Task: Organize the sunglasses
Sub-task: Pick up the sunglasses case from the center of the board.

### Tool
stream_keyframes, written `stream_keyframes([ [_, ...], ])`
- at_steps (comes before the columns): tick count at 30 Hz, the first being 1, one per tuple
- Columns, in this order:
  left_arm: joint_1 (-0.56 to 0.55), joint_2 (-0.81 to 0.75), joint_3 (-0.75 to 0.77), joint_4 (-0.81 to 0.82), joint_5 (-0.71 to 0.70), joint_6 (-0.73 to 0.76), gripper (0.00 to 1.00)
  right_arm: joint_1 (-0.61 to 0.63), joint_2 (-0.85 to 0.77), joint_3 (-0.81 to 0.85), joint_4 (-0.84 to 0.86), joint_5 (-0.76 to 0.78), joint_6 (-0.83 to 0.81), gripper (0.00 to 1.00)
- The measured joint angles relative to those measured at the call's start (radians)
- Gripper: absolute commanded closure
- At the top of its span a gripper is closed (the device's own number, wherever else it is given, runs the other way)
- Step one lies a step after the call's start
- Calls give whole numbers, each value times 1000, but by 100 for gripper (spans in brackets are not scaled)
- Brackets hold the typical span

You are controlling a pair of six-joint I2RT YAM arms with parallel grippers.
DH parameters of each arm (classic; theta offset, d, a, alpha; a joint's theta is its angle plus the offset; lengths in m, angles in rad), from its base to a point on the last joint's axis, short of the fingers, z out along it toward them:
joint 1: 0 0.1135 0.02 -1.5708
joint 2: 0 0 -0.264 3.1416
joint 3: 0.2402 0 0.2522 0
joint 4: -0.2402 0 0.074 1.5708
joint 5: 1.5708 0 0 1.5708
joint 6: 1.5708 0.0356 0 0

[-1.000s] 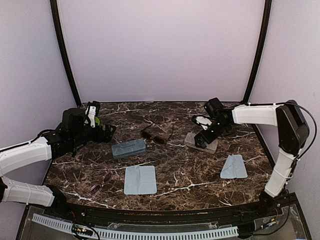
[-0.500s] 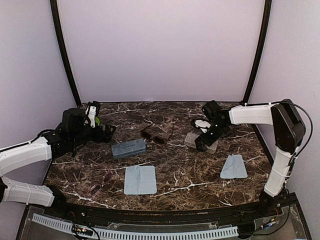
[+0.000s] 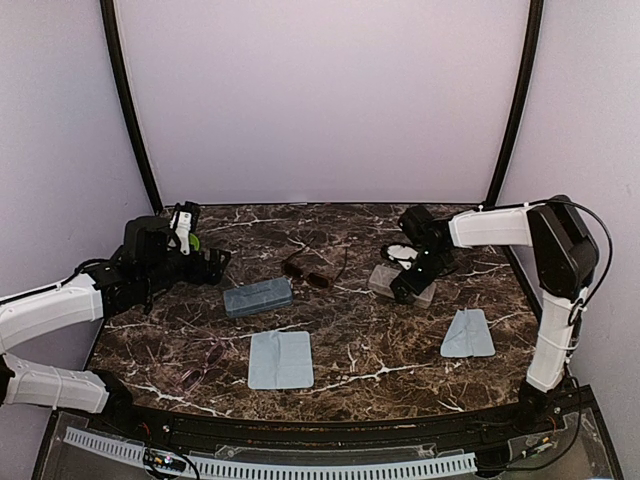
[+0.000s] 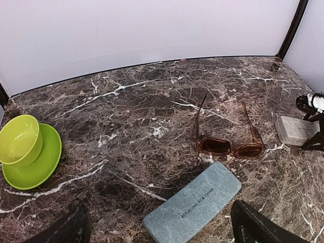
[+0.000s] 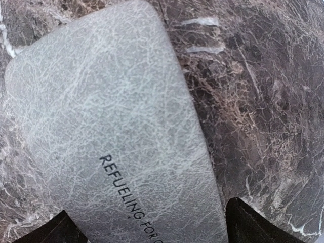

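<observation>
The sunglasses with dark reddish-brown lenses (image 3: 310, 272) (image 4: 230, 147) lie unfolded mid-table, temples toward the back wall. A faint purple-tinted pair (image 3: 205, 362) lies near the front left. My left gripper (image 3: 207, 264) (image 4: 162, 223) hovers open at the left, with a blue-grey case (image 3: 258, 296) (image 4: 195, 202) lying just ahead between its fingertips. My right gripper (image 3: 403, 284) (image 5: 148, 210) stands open low over a beige-grey case (image 3: 380, 282) (image 5: 111, 126), one finger on each side of it. That case fills the right wrist view.
A light-blue cloth (image 3: 280, 358) lies front centre and another (image 3: 467, 333) front right. A green bowl on a green saucer (image 4: 25, 149) (image 3: 193, 241) sits at the back left beside my left arm. Walls close the table on three sides.
My right gripper has shifted a little left and down over the beige-grey case, jaws narrowing slightly. The left arm and the other things have not moved.
</observation>
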Motion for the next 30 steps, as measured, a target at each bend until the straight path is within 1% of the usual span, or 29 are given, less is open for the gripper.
stream_keyframes([
  [3,0,-2,0,0,-5,0,2,2,0,7,-18,-6,0,13],
  [10,0,17,11,0,-1,0,2,57,0,13,-31,-24,15,33],
  [14,0,19,11,5,15,0,2,119,-21,-16,-13,-24,40,44],
  [18,-7,16,10,14,40,1,2,214,-79,-85,6,-21,65,52],
  [23,-43,-4,-18,60,99,14,1,313,-174,-130,35,-51,95,54],
  [26,-75,-12,-43,86,149,27,1,344,-240,-150,69,-88,109,55],
  [30,-123,-11,-77,141,232,39,2,366,-282,-163,107,-140,120,57],
])
